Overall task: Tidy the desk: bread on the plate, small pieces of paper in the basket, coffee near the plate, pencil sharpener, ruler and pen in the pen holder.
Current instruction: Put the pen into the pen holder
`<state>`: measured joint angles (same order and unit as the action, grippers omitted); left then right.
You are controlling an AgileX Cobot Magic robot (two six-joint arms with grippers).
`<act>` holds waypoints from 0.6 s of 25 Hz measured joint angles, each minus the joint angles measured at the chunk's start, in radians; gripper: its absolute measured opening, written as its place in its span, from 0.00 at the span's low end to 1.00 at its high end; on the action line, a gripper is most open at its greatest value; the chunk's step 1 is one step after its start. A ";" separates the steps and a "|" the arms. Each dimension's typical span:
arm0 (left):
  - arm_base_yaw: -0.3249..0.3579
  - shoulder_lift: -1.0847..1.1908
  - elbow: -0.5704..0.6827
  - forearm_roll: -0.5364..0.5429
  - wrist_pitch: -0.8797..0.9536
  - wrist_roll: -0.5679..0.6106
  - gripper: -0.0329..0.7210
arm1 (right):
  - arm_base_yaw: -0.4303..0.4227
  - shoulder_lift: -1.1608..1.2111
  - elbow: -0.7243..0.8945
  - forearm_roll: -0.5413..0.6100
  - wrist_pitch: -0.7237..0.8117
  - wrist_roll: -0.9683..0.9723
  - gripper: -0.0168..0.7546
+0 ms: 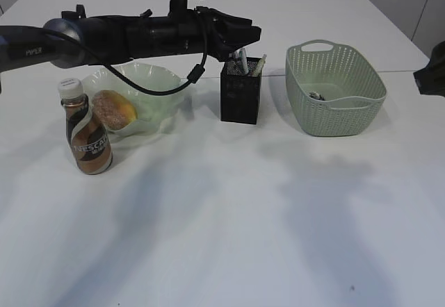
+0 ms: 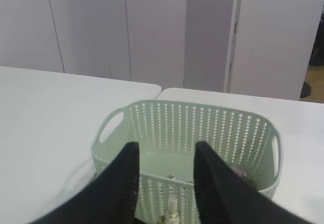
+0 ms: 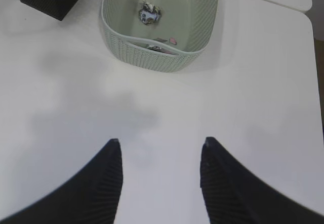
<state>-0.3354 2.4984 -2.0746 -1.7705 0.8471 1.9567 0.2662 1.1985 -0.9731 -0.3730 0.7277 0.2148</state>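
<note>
- Left end effector [image 2: 164, 183] sits directly over the pen holder [image 1: 241, 92], its arm stretched level across the desk [image 1: 222, 223] from the left; fingers part-open with a clear gap and nothing between them.
- Left wrist view: a pale stick-like item, probably the pen, stands upright just below the gap, apart from both fingers. It looks released rather than held.
- Exterior view: pale upright items poke above the mesh rim, long axes near vertical. Which is ruler, pen or sharpener is too small to tell.
- Basket [image 1: 336, 88] lies beyond the holder, straight ahead of the left end effector and well apart from it. Scraps of paper [image 3: 150, 12] lie on its floor.
- Right end effector [image 3: 161, 158] hovers over bare desk on the near side of the basket, fingers spread wide, empty, touching nothing.
- Bread [image 1: 115, 109] rests in the plate [image 1: 156, 78]; coffee [image 1: 87, 130] stands upright just beside the plate, on its near left side.
- Judgement: every listed thing appears placed. The next move turns on lifting the left arm straight up, clear of the upright items, since a sideways pull could snag them or tip the holder.
</note>
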 joint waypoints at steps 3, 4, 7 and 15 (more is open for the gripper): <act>-0.002 0.000 0.000 0.000 0.004 0.000 0.41 | 0.000 0.000 0.000 0.004 0.000 0.000 0.54; -0.004 0.000 0.000 0.000 0.004 0.000 0.42 | 0.000 0.000 0.000 0.005 0.000 0.000 0.54; -0.004 0.000 0.000 0.000 0.004 0.000 0.42 | 0.000 0.000 0.000 0.005 0.000 0.000 0.54; 0.000 -0.059 0.000 0.045 -0.005 -0.055 0.42 | 0.000 0.000 0.000 0.005 0.000 0.000 0.54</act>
<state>-0.3352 2.4389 -2.0746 -1.7251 0.8425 1.9019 0.2662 1.1985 -0.9731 -0.3683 0.7277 0.2148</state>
